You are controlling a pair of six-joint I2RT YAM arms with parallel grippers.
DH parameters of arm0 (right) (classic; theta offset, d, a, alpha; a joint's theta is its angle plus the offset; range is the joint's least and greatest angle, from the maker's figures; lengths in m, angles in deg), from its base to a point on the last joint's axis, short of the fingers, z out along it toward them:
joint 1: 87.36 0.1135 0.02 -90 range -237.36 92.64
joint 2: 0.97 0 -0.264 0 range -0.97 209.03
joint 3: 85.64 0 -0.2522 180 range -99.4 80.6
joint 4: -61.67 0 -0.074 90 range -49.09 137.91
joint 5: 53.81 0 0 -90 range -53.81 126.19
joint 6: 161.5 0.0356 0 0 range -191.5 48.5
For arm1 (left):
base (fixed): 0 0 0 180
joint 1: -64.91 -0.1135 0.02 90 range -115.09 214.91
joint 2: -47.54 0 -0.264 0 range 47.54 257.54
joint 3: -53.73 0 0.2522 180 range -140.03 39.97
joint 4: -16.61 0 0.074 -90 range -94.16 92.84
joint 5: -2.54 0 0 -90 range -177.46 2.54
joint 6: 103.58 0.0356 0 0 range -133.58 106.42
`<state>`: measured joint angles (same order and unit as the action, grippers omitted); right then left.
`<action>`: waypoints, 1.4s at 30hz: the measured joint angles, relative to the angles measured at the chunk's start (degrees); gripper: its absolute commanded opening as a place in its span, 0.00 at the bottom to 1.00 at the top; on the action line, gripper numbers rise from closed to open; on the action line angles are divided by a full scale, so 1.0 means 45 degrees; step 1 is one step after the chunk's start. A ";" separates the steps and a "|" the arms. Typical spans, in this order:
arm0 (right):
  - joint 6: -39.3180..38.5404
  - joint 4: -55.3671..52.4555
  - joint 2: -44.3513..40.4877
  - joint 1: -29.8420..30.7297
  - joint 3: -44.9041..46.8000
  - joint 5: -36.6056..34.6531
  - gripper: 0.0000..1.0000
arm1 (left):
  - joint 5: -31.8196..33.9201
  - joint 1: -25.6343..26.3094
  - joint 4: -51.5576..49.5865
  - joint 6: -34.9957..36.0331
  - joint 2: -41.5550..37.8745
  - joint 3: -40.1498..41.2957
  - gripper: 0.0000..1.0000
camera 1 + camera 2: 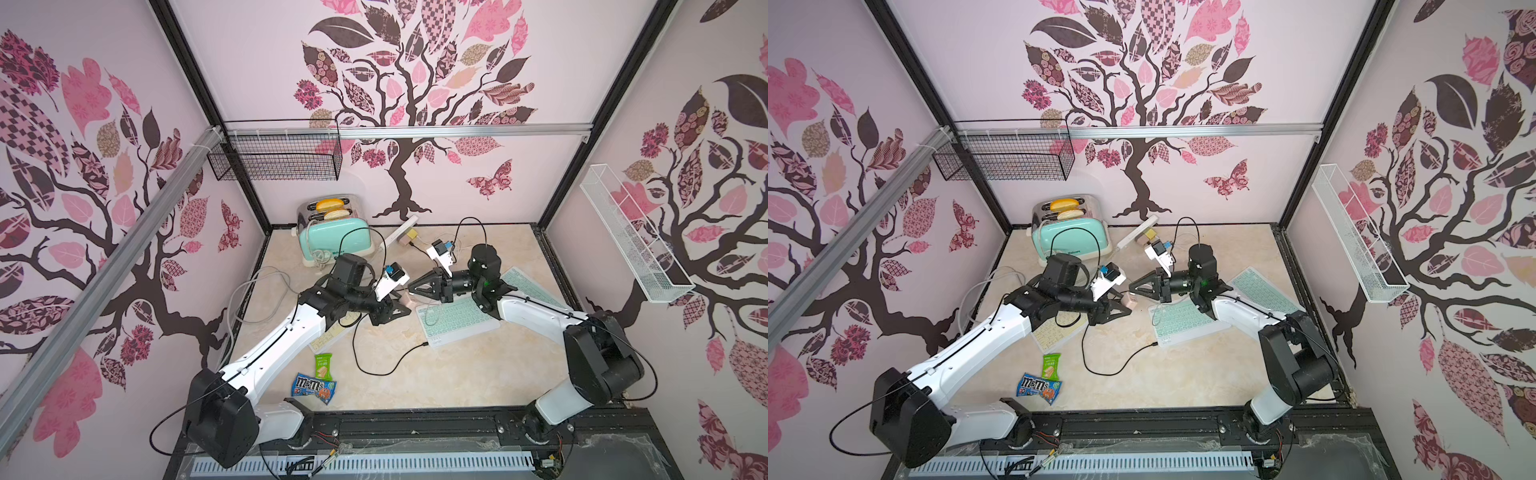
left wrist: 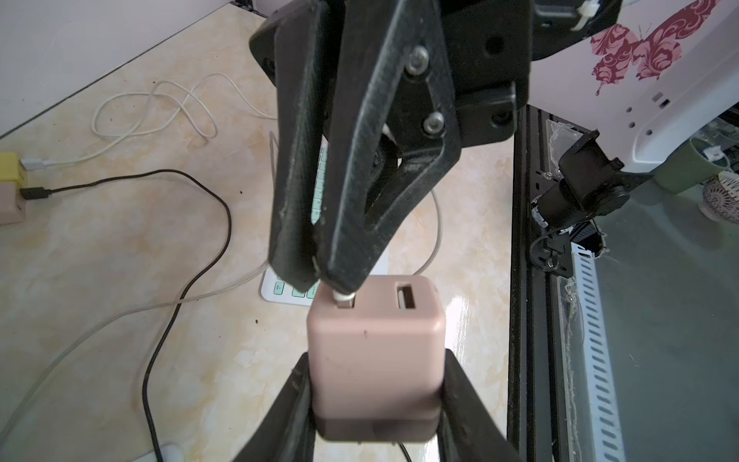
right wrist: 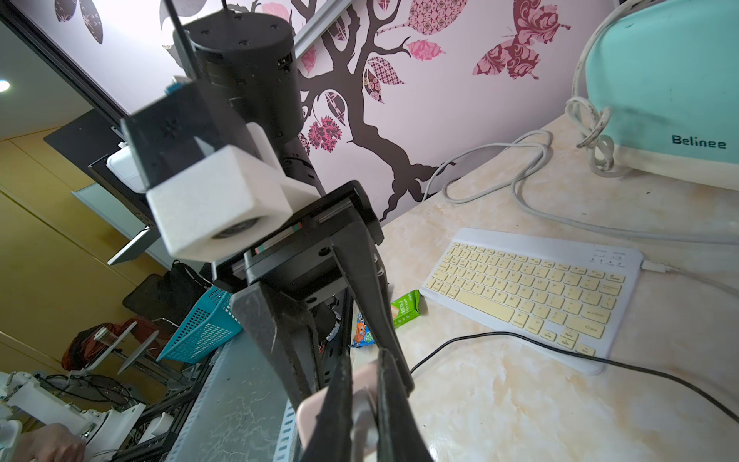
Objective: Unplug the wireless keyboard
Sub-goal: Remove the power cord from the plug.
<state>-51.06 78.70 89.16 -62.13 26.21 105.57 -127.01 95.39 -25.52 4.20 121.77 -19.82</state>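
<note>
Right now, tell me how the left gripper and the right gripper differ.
The left gripper clamps the pink charger cube by its sides, jaws spread partway; the right gripper is pinched shut on the white plug seated in that cube. The left gripper holds a wide block, the right gripper a thin connector. Both have black triangular fingers.

white arm links, black joints, black triangular fingers, silver screws.
</note>
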 measured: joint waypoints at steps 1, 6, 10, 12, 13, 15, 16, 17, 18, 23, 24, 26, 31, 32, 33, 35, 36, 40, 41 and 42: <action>-0.0034 -0.0107 0.0000 -0.0005 -0.0005 0.0005 0.00 | -0.0019 -0.0005 0.0049 -0.0058 0.0000 0.0058 0.00; -0.0461 -0.1389 0.0083 -0.0005 -0.0559 0.0291 0.00 | -0.0005 -0.0005 0.0053 -0.0102 -0.0029 0.0121 0.00; -0.1044 -0.2691 0.0272 -0.0005 -0.1350 0.0452 0.00 | 0.0223 -0.0044 0.0058 -0.0107 -0.0107 0.0015 0.00; -0.1360 -0.3206 0.0272 -0.0024 -0.1520 0.0461 0.00 | 0.0262 -0.0039 0.0034 -0.0112 -0.0107 -0.0010 0.00; -0.1481 -0.3463 0.0272 -0.0044 -0.1603 0.0457 0.00 | 0.0282 -0.0039 0.0029 -0.0107 -0.0097 -0.0024 0.00; -0.1598 -0.3706 0.0272 -0.0126 -0.1719 0.0505 0.00 | 0.0301 -0.0029 0.0029 -0.0107 -0.0044 -0.0112 0.00; -0.1617 -0.3730 0.0267 -0.0180 -0.1739 0.0539 0.00 | 0.0301 -0.0029 0.0044 -0.0107 0.0000 -0.0170 0.00; -0.1617 -0.3730 0.0267 -0.0238 -0.1744 0.0568 0.00 | 0.0306 -0.0024 0.0058 -0.0112 0.0063 -0.0238 0.00; -0.1617 -0.3735 0.0267 -0.0291 -0.1744 0.0583 0.00 | 0.0306 -0.0019 0.0058 -0.0112 0.0126 -0.0287 0.00; -0.1598 -0.3784 0.0267 -0.0515 -0.1744 0.0389 0.00 | 0.0413 0.0000 -0.0238 -0.0087 0.0306 -0.0359 0.00; -0.1554 -0.3619 0.0267 -0.0801 -0.1875 -0.0083 0.00 | 0.0442 0.0000 -0.1093 -0.0034 0.0287 -0.0238 0.00; -0.1438 -0.3201 0.0267 -0.1705 -0.2249 -0.0797 0.00 | 0.0495 0.0073 -0.2555 0.0024 0.0335 0.0257 0.00; -0.1209 -0.2254 0.0267 -0.2739 -0.2822 -0.1817 0.00 | 0.0738 0.0146 -0.4551 0.0010 0.0486 0.0840 0.00; -0.1175 -0.2191 0.0267 -0.2671 -0.2837 -0.1909 0.00 | 0.0840 0.0146 -0.4609 -0.0015 0.0466 0.0840 0.00; -0.1166 -0.2176 0.0267 -0.2599 -0.2837 -0.1991 0.00 | 0.1039 0.0146 -0.4619 -0.0083 0.0432 0.0840 0.00; -0.1146 -0.2200 0.0267 -0.2511 -0.2832 -0.2157 0.00 | 0.1608 0.0141 -0.4527 -0.0296 0.0257 0.0874 0.00; -0.1122 -0.2205 0.0267 -0.2467 -0.2827 -0.2229 0.00 | 0.1972 0.0117 -0.4435 -0.0403 0.0107 0.0937 0.00; -0.0879 -0.2176 0.0233 -0.2429 -0.2608 -0.2594 0.00 | 0.3327 -0.0233 -0.4109 -0.0913 -0.0379 0.1088 0.00; -0.0806 -0.2181 0.0199 -0.2409 -0.2482 -0.2701 0.00 | 0.3745 -0.0403 -0.3978 -0.1073 -0.0457 0.1093 0.00; -0.0733 -0.2176 0.0136 -0.2395 -0.2327 -0.2856 0.00 | 0.4143 -0.0568 -0.3842 -0.1258 -0.0505 0.1093 0.00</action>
<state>-54.36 68.90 89.77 -72.90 15.74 92.72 -108.37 92.83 -42.80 -1.46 119.50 -14.90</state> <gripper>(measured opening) 0.080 0.409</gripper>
